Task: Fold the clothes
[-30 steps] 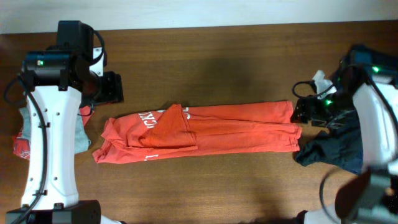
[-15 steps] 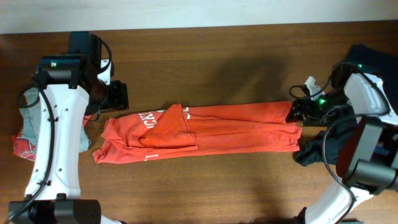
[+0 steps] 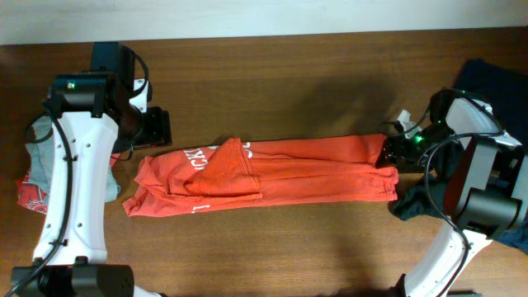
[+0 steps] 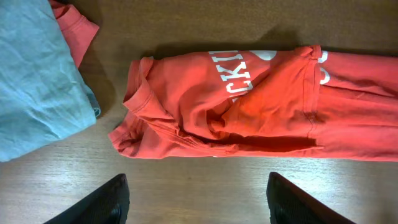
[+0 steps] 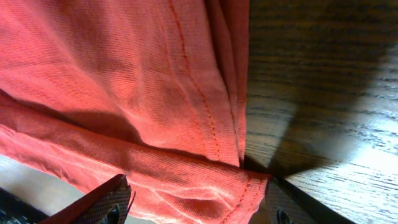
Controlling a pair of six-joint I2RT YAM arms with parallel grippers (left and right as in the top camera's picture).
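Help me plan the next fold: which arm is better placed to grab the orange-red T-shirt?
Right. The right gripper sits at the hem end of the folded orange-red T-shirt, open jaws straddling its edge. The left gripper hovers open over bare wood beside the collar.

Orange-red T-shirt (image 4: 249,118): white block letters (image 4: 231,74) across the chest. "CK" is legible; the next letter is cut by a fold, so the word is incomplete. More white fragments (image 4: 324,62) just past the folded flap, unreadable. Overhead: same "CK", very small.
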